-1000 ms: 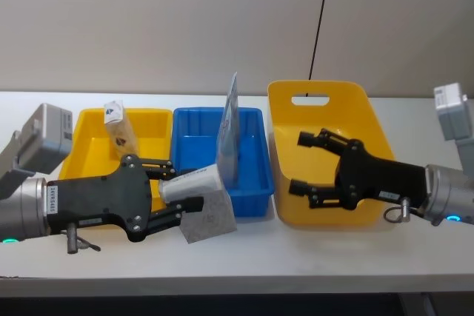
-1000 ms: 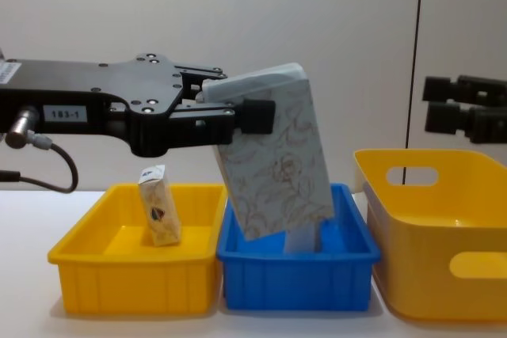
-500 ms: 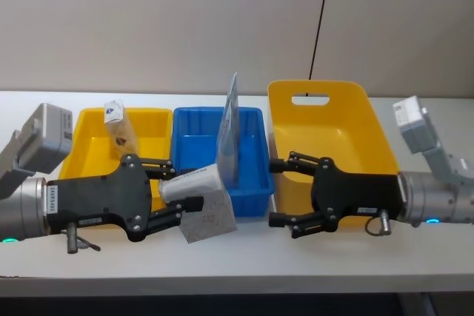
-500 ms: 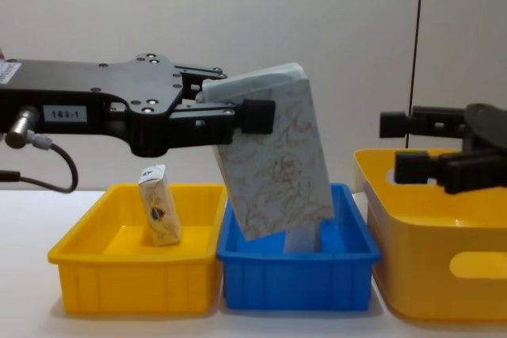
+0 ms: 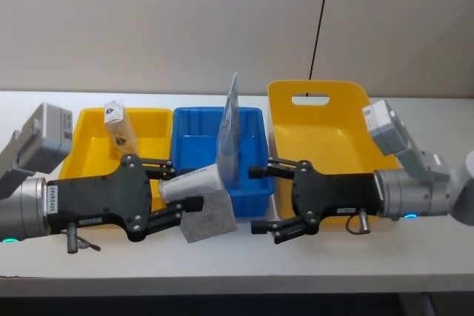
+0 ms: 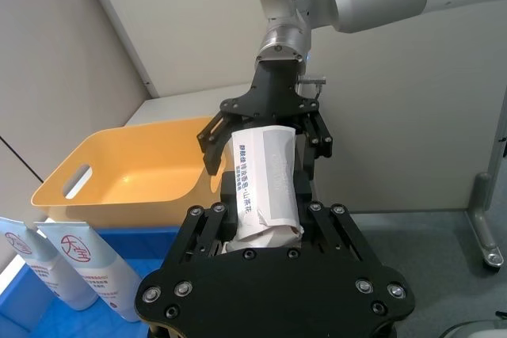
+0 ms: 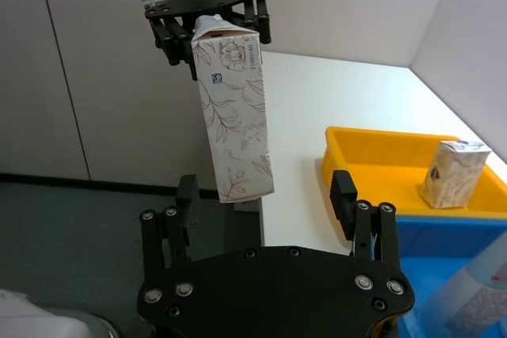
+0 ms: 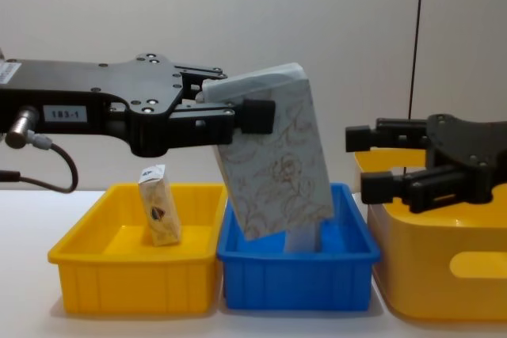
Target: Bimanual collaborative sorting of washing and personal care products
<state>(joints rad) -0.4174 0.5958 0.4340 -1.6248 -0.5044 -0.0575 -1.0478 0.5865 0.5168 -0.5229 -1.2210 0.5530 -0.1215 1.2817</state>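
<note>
My left gripper (image 5: 189,186) is shut on the top end of the large white soft pack (image 5: 207,209) with the gold swirl pattern. It holds the pack (image 8: 277,164) tilted in the air, in front of the blue bin (image 8: 297,271). My right gripper (image 5: 257,200) stands open just to the right of the pack, level with it and apart from it. The small beige packet (image 5: 118,127) stands in the left yellow bin (image 5: 81,129). Two white tubes with pale-blue ends stand upright in the blue bin, partly hidden by the pack in the chest view.
A large yellow bin (image 5: 326,131) with a handle slot stands on the right, behind my right arm. The three bins sit side by side on the white table (image 5: 244,257). A thin dark seam runs down the wall behind.
My right gripper has swung left from over the large yellow bin to just beside the held pack, staying open. The left gripper and the pack have not moved.
</note>
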